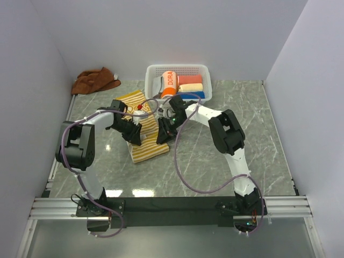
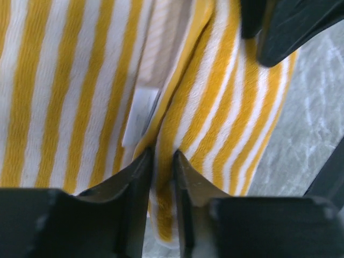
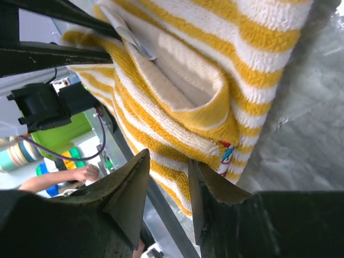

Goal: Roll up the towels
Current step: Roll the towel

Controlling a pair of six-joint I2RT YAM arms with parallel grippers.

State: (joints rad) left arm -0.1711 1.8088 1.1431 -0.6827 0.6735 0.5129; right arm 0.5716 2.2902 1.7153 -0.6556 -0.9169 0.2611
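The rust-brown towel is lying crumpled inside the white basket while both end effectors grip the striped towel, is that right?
No. The rust-brown towel lies crumpled in the back left corner, outside the white basket, as the top external view shows. Only the left end effector grips the striped towel.

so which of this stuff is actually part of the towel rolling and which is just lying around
Part of the job:
- yellow-striped towel, pinched by the left gripper
- brown towel, crumpled at the back left

Just lying about:
- white basket
- in it: orange DORA roll, red roll, yellow roll, blue roll
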